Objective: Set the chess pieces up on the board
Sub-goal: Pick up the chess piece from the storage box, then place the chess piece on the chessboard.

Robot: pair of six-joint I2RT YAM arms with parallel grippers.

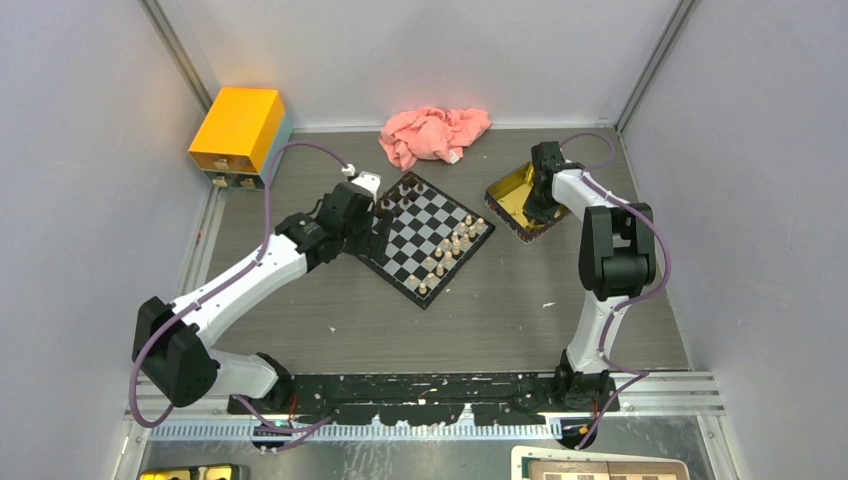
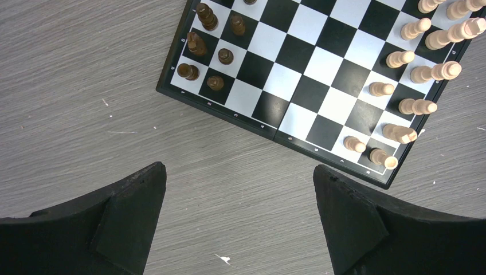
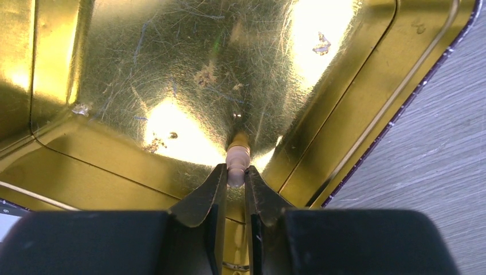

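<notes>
Pinching a pale beige chess piece (image 3: 238, 156) between its fingers, our right gripper (image 3: 235, 172) reaches into the gold tray (image 3: 114, 69) toward the far right corner of the tabletop (image 1: 500, 310). Our left gripper (image 2: 239, 172) hangs with its jaws spread wide, holding nothing, over bare tabletop just beside the board (image 2: 304, 63), which lies cornerwise toward the far edge. We see dark brown pieces (image 2: 215, 83) clustered at one end of it and pale pieces (image 2: 414, 106) along the opposite end.

Grey wood-grain worktop (image 1: 500, 320). On it: board (image 1: 422, 242) near centre, turned cornerwise; gold tray (image 1: 510, 200) toward right edge; pink cloth (image 1: 433, 135) crumpled at far edge; yellow box (image 1: 238, 130) at far left corner.
</notes>
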